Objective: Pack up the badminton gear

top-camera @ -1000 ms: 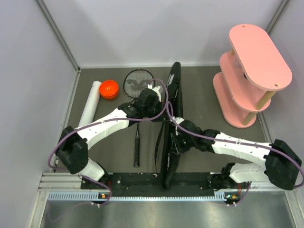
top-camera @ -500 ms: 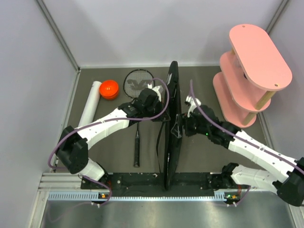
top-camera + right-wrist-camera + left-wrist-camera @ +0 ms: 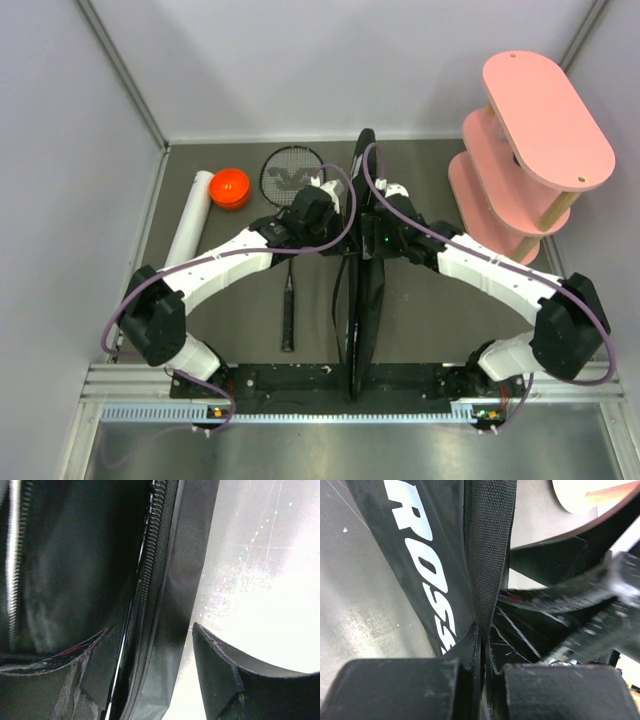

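The black "CROSSWAY" bag [image 3: 360,300] stands on its edge down the middle of the table. My left gripper [image 3: 338,216] is shut on the bag's edge fabric at its left side; the left wrist view shows the gripper [image 3: 484,652] pinching it below the lettering [image 3: 420,555]. My right gripper [image 3: 376,237] is open at the bag's right side, and its jaws [image 3: 150,630] straddle the zippered wall [image 3: 172,605]. One black racket [image 3: 289,230] lies flat left of the bag. The white tube [image 3: 190,225] and an orange bowl lie at the far left. The shuttlecocks and the second racket are not seen.
The pink tiered oval shelf [image 3: 530,150] stands at the back right. Grey walls close in the table at the back and both sides. The arms' bases and a black rail [image 3: 300,385] run along the near edge.
My right arm has swung up along the bag toward the back, from its middle to near my left gripper. The bag now stands straighter. My left arm has not moved.
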`<state>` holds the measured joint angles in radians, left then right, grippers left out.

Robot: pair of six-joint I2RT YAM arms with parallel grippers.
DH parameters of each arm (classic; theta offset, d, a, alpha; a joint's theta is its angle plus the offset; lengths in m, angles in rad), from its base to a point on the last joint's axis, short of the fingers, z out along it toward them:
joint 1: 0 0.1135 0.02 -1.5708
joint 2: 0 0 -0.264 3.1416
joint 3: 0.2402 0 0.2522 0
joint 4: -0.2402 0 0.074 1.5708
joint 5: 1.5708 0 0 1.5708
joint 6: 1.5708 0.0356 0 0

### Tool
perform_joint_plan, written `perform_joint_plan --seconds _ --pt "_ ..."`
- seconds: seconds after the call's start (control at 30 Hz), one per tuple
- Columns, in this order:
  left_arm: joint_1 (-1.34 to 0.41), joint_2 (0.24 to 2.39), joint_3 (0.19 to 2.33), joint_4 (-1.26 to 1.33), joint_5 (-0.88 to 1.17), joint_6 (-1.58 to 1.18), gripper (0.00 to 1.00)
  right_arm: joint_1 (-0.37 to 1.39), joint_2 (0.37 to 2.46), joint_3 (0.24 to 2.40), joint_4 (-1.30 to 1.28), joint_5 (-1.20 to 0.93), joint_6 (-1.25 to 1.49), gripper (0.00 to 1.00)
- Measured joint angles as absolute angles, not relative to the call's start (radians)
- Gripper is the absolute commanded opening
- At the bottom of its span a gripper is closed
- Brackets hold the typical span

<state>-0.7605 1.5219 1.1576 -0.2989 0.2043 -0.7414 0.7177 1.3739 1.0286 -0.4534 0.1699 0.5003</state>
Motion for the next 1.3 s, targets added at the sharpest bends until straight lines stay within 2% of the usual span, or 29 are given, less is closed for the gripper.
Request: perform_joint_plan --seconds 0.03,0.07,0.13,0.17,0.23,0.27,0.33,0.37,0.4,0.57,0.73,0.9,0.93,0.97,1.03,1.07,1.2,1.3 --pt "-0.761 1.522 1.158 -0.299 0.205 -0.743 0.0 0.723 1.39 1.031 -0.453 0.181 0.501 0.59" --pt "-0.762 1.522 1.157 -0.299 0.205 -0.743 0.0 0.727 1.405 1.033 -0.454 0.192 0.501 0.49" --pt "-0.762 1.522 1.157 -0.298 0.205 -0.746 0.0 0.74 1.433 1.035 -0.455 0.215 0.5 0.39" --pt "-0.762 1.522 1.157 -0.298 0.205 -0.746 0.0 0.746 1.441 1.035 -0.458 0.227 0.498 0.3" --pt "-0.763 1.522 1.157 -0.299 0.204 -0.746 0.0 0.751 1.445 1.035 -0.467 0.253 0.496 0.23" --pt "-0.763 1.522 1.157 -0.299 0.204 -0.746 0.0 0.753 1.443 1.035 -0.468 0.267 0.491 0.13" --pt "-0.763 1.522 1.157 -0.299 0.203 -0.746 0.0 0.753 1.437 1.035 -0.475 0.296 0.477 0.09" --pt "-0.763 1.522 1.157 -0.299 0.202 -0.745 0.0 0.753 1.434 1.035 -0.479 0.305 0.47 0.03" --pt "-0.763 1.522 1.157 -0.299 0.2 -0.745 0.0 0.753 1.429 1.035 -0.483 0.317 0.463 0.0" --pt "-0.763 1.522 1.161 -0.312 0.189 -0.727 0.0 0.742 1.385 1.037 -0.502 0.294 0.421 0.0" --pt "-0.754 1.54 1.178 -0.322 0.167 -0.689 0.0 0.601 1.293 1.013 -0.459 0.042 0.4 0.0" --pt "-0.723 1.607 1.215 -0.331 0.185 -0.655 0.0 0.499 1.262 0.966 -0.38 -0.119 0.373 0.0" --pt "-0.719 1.627 1.229 -0.339 0.191 -0.649 0.02 0.492 1.266 0.962 -0.368 -0.142 0.368 0.0" --pt "-0.715 1.641 1.24 -0.346 0.193 -0.645 0.13 0.486 1.272 0.961 -0.36 -0.166 0.366 0.0" --pt "-0.711 1.664 1.257 -0.356 0.193 -0.623 0.28 0.475 1.288 0.956 -0.337 -0.211 0.366 0.0" --pt "-0.707 1.668 1.258 -0.361 0.193 -0.615 0.41 0.472 1.292 0.954 -0.336 -0.221 0.366 0.0" --pt "-0.686 1.638 1.243 -0.381 0.186 -0.578 0.59 0.456 1.297 0.938 -0.329 -0.254 0.366 0.0" --pt "-0.664 1.551 1.192 -0.396 0.182 -0.547 0.63 0.448 1.297 0.936 -0.326 -0.265 0.362 0.0"
